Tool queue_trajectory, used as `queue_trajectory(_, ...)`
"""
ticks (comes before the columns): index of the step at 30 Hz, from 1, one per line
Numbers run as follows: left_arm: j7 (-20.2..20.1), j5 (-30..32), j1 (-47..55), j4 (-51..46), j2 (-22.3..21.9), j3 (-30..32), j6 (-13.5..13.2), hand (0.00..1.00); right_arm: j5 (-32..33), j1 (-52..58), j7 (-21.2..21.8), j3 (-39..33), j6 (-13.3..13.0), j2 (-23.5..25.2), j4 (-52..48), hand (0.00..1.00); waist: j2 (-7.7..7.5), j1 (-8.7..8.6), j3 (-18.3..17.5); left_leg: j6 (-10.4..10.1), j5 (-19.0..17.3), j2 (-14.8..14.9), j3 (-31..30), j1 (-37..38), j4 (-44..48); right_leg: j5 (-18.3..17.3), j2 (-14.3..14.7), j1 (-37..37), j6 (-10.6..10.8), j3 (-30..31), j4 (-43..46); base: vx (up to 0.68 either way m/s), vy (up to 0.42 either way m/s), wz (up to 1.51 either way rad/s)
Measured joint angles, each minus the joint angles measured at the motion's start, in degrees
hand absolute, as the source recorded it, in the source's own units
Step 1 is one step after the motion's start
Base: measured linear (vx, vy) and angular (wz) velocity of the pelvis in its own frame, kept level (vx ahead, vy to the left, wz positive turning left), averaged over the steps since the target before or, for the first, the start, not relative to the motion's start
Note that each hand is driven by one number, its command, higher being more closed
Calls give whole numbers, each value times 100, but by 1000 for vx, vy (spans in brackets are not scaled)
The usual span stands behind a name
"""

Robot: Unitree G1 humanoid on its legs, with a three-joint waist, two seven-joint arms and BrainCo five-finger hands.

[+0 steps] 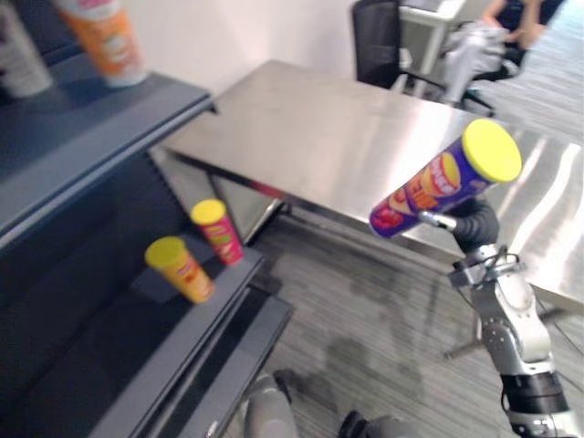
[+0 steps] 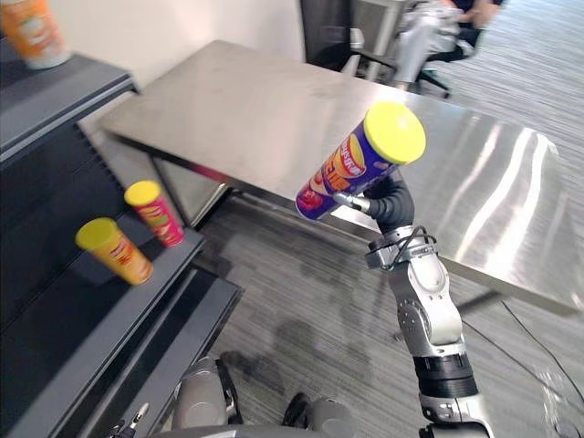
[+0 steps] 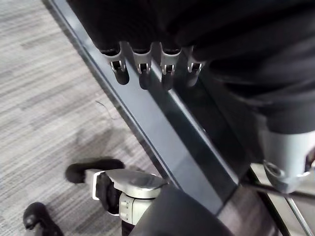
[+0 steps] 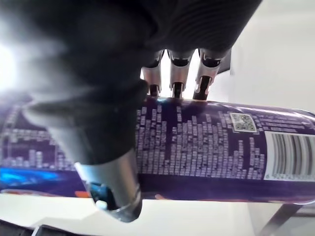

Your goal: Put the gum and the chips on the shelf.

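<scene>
A purple chips can (image 1: 438,187) with a yellow lid hangs tilted in the air, in front of the steel table's near edge and above the floor. My right hand (image 1: 470,224) is shut on its lower half; in the right wrist view the fingers (image 4: 177,73) and thumb wrap the can (image 4: 221,142). The dark shelf unit (image 1: 91,137) stands to the left, well apart from the can. My left hand (image 3: 142,69) hangs low beside the shelf's bottom edge, fingers relaxed and holding nothing.
Two yellow-lidded cans, one orange (image 1: 181,269) and one red (image 1: 217,231), stand on the middle shelf board (image 1: 196,315). An orange can (image 1: 105,41) and a white container (image 1: 18,59) stand on the top board. Behind the steel table (image 1: 347,137) are a black chair (image 1: 379,41) and a seated person (image 1: 516,18).
</scene>
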Motion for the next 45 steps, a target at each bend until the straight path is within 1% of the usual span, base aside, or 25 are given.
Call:
queue_trajectory(1, -29, 15, -11, 2, -15, -99, 1, 0, 3, -6, -18, -148, 3, -144, -55, 100, 113, -65, -19, -50, 159, 76, 194, 8, -30, -69, -141, -71, 18, -461, 326, 22, -46, 194)
queue_trajectory(2, -40, 16, -16, -17, -23, -192, -8, 0, 2, -13, -19, -235, 7, -212, -49, 100, 100, -130, -27, 26, 215, -67, 343, -56, -142, -130, -263, -154, 79, -587, 451, -86, -125, 245)
queue_trajectory(3, -77, 16, -83, 10, 63, -253, -47, 0, 3, -28, -7, -380, 57, -264, 59, 100, -179, -288, -183, 24, 171, -864, 321, 119, -1298, -140, -395, -332, 129, -631, -19, -91, -123, 210)
queue_trajectory(4, -100, 16, -100, 54, 95, -186, -61, 0, 3, -86, -9, -406, 74, -311, 109, 100, -224, -337, -203, 39, 92, -996, 460, 224, -1299, 32, -330, -295, 5, -708, -408, -210, -233, 211)
queue_trajectory(5, -109, 13, -68, 181, -19, -107, -63, 0, 2, -156, -30, -441, 108, -417, 238, 100, 46, -251, -218, 45, -60, -521, 861, 675, -539, 127, -302, -68, 1, -1066, -379, -131, -143, 115)
queue_trajectory(6, -122, 12, 18, 211, -44, -115, -77, 0, 1, -164, -51, -446, 149, -389, 251, 100, 88, -211, -259, -46, 277, -449, 932, 972, -642, 41, -378, -59, -44, -1186, -216, -160, -134, 151)
queue_trajectory(7, -185, 13, 49, 288, -74, -126, -144, 0, 2, -146, -58, -509, 155, -412, 240, 100, 134, -363, -333, -284, 172, -623, 1136, 1158, -1082, -69, -694, -123, -64, -1538, 201, -102, -10, 162)
queue_trajectory(8, -220, 16, 98, 300, -106, -127, -191, 0, -4, -110, -88, -554, 158, -463, 245, 100, 34, -402, -414, -285, 229, -862, 1368, 1233, -1519, -90, -992, -211, -51, -1840, 382, -131, -17, 164)
queue_trajectory(9, -229, 16, 149, 305, -113, -107, -193, 0, -4, -111, -105, -559, 158, -464, 240, 100, -2, -374, -498, -287, 225, -1020, 1421, 1250, -1827, -96, -1064, -202, -46, -1914, 219, -171, -63, 117)
queue_trajectory(10, -240, 15, 185, 360, -134, -35, -221, 0, -5, -145, -150, -598, 149, -449, 193, 100, -66, -336, -622, -317, 139, -1303, 1444, 1237, -2316, -33, -1053, -209, 67, -2150, -156, -145, -90, 97)
queue_trajectory(12, -245, 14, 180, 441, -149, 123, -296, 0, -12, -144, -306, -700, 133, -404, 207, 100, -8, -375, -674, -480, 68, -1108, 1582, 1282, -2349, -8, -1045, -192, 79, -2528, -155, -109, -70, 106)
queue_trajectory(13, -249, 16, 177, 463, -176, 141, -300, 0, -14, -144, -415, -799, 134, -405, 235, 100, 50, -420, -711, -679, 8, -1123, 1531, 1359, -2853, -7, -1055, -229, 79, -2772, -115, -121, 41, 102)
queue_trajectory(14, -250, 16, 176, 476, -205, 138, -303, 0, -17, -145, -547, -889, 130, -403, 274, 100, 71, -452, -726, -865, -64, -1302, 1477, 1392, -3448, -3, -1116, -307, 77, -2926, -12, -131, 82, 90)
queue_trajectory(15, -250, 14, 171, 502, -205, 135, -299, 0, -17, -146, -585, -930, 126, -396, 308, 100, 71, -453, -725, -881, -79, -1416, 1456, 1453, -3778, -4, -1160, -328, 76, -3013, 69, -128, 149, 79)
queue_trajectory(17, -226, 14, 165, 525, -200, 88, -291, 0, -45, -149, -810, -1097, 104, -373, 502, 100, 85, -483, -735, -911, -61, -1805, 1099, 1643, -4850, -22, -1386, -474, 57, -3166, 502, -84, 175, 75)
queue_trajectory(18, -219, 14, 159, 525, -200, 81, -290, 0, -95, -152, -864, -1128, 101, -365, 550, 100, 73, -483, -737, -909, -61, -1866, 1040, 1653, -4977, -26, -1470, -507, 51, -3166, 616, -65, 149, 62)
queue_trajectory(21, -157, 24, 223, 585, -202, 19, -248, 0, -298, -168, -993, -1133, 98, -227, 669, 100, -25, -437, -744, -815, -37, -2123, 910, 1723, -5036, -16, -1944, -474, 59, -3081, 1084, -74, 81, 37)
queue_trajectory(24, -34, 152, 288, 581, -182, -29, -249, 0, -370, -212, -1011, -1127, -20, -168, 608, 100, -40, -379, -736, -650, -159, -2182, 920, 1772, -5063, 98, -2069, -527, 77, -2827, 1274, -89, 58, 5)
queue_trajectory(28, -4, 202, 285, 587, -199, -164, -248, 0, -476, -193, -1037, -1136, -27, -169, 569, 100, -55, -378, -727, -678, -275, -2177, 1012, 1738, -5109, 205, -2024, -623, 68, -2679, 1246, -85, 4, -12)
queue_trajectory(31, -8, 202, 267, 577, -195, -223, -263, 0, -519, -110, -1016, -1255, -169, -169, 503, 100, -38, -340, -727, -637, -338, -2165, 1097, 1727, -5094, 244, -1919, -685, 78, -2511, 1105, -34, -6, -19)
queue_trajectory(33, -12, 202, 247, 577, -190, -301, -267, 0, -518, -111, -981, -1380, -244, -169, 446, 100, 1, -344, -719, -682, -332, -2109, 1138, 1668, -5039, 314, -1846, -734, 62, -2499, 1037, 32, 3, -12)
queue_trajectory(36, -46, 195, 216, 576, -198, -377, -274, 0, -515, -114, -878, -1478, -350, -169, 420, 100, 26, -348, -712, -656, -329, -2035, 1193, 1646, -4906, 315, -1777, -746, 61, -2474, 967, 81, -9, -7)
queue_trajectory(40, -52, 194, 174, 561, -197, -516, -303, 0, -511, -134, -649, -1356, -353, -169, 421, 100, 37, -321, -681, -650, -337, -1978, 1211, 1635, -4734, 315, -1765, -731, 61, -2455, 952, 94, -23, -1)
queue_trajectory(43, -55, 191, 155, 539, -198, -643, -302, 0, -512, -150, -388, -1039, -351, -168, 421, 100, 17, -314, -569, -616, -368, -1968, 1187, 1650, -4592, 320, -1818, -659, 62, -2441, 985, 53, -35, 5)
queue_trajectory(45, -36, 185, 93, 513, -195, -665, -278, 0, -511, -66, -213, -838, -347, -163, 420, 100, 28, -328, -465, -578, -405, -1960, 1047, 1668, -4483, 411, -1968, -633, 60, -2357, 1287, 19, -5, 23)
